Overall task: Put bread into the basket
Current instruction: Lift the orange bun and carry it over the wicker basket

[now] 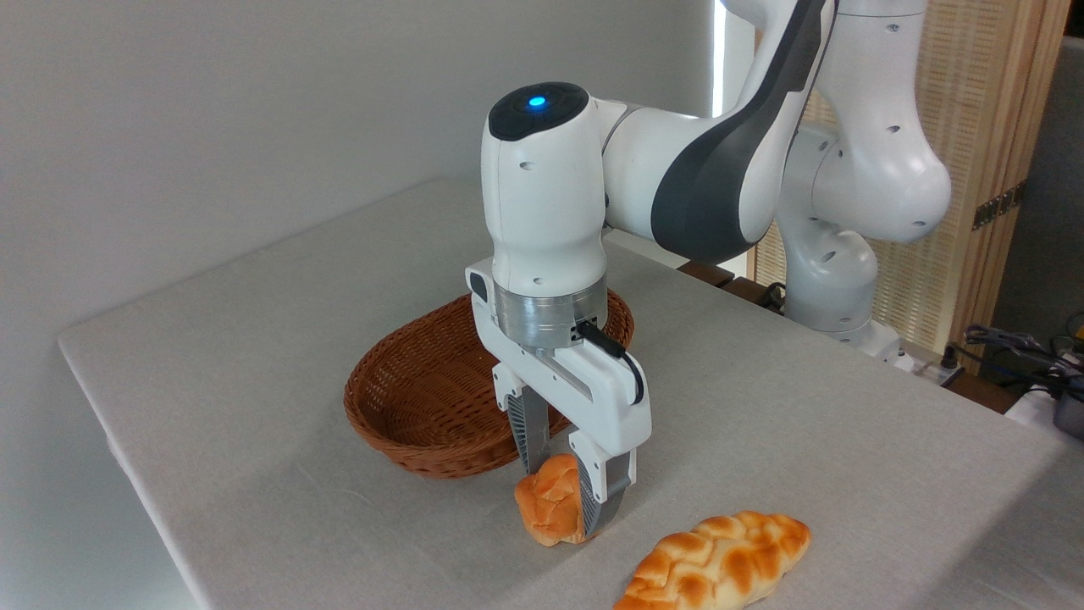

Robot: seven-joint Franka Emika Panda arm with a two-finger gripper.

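Braided loaf lying on bench, right of pincer; pincer open around bun; basket just behind.

Tool downward, fingers open

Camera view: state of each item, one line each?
Bun: between the open fingers, at table level in front of the basket, tilted on edge.
Gripper: open around the bun.
Basket: upright, visible part empty.
Loaf: lying flat on the table, untouched.
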